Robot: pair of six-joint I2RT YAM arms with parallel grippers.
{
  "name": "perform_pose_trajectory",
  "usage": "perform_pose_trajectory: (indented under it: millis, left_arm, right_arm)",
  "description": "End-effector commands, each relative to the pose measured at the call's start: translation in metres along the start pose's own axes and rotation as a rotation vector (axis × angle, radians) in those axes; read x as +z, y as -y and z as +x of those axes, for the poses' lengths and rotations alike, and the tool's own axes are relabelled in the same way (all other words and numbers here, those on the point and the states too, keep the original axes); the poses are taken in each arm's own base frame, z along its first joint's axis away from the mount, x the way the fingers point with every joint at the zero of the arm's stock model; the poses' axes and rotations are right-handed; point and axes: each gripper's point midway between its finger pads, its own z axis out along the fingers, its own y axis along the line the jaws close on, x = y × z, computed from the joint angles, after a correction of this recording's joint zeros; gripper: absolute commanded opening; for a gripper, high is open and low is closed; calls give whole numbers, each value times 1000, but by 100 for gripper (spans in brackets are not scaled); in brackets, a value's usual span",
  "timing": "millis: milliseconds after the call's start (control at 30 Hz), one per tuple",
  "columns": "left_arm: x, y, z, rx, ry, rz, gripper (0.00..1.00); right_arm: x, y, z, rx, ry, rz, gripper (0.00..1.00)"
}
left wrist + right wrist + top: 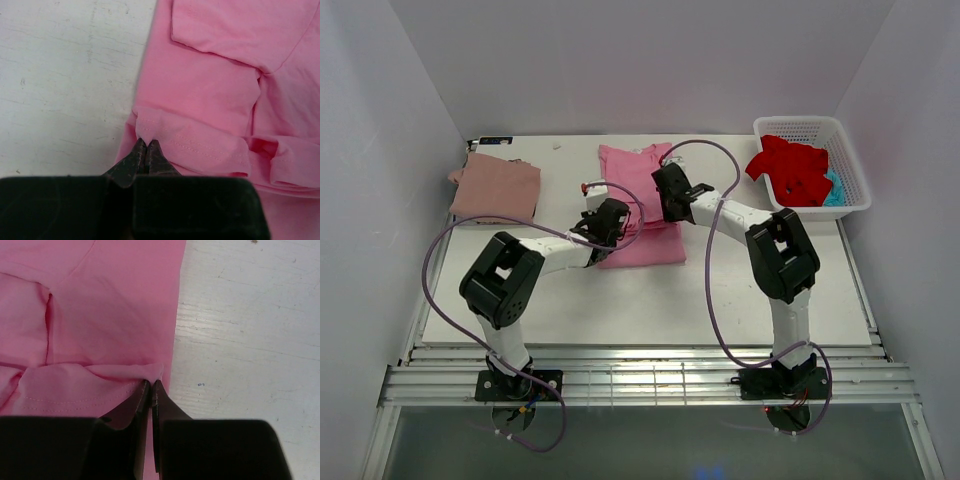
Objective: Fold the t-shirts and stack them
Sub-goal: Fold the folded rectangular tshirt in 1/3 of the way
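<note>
Top external view: a bright pink shirt point(632, 170) lies at the centre of the white surface point(720, 300). The left end effector point(146, 146) and right end effector point(151, 385) are each pinched shut on a hem corner, likely so the edge travels evenly into a fold. A folded dusty rose shirt point(495, 188) lies at ten o'clock. A red shirt point(788, 168) and a teal shirt point(834, 190) sit in a basket point(855, 170) at two o'clock.

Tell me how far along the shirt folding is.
Done: the dusty rose tee lies folded, far left. In hand: the left end effector and right end effector pinch the pink tee at its hem. Left: the red tee and teal tee in the basket, then stacking.
</note>
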Motion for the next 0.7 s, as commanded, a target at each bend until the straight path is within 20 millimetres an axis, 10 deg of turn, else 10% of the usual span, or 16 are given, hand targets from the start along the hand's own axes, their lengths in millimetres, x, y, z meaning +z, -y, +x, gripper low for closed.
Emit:
perform_pose_trajectory:
  millis: [0, 433, 533, 667]
  left_arm:
    - [2, 11, -27, -38, 53, 34, 0]
    - [14, 24, -53, -62, 86, 73, 1]
    - [19, 35, -66, -64, 103, 90, 21]
    - [14, 47, -112, -67, 196, 82, 65]
  right_arm:
    - [2, 2, -27, 9, 52, -6, 8]
    - [17, 4, -46, 9, 67, -24, 16]
    - [21, 3, -68, -9, 103, -39, 44]
    - [2, 12, -110, -33, 200, -12, 53]
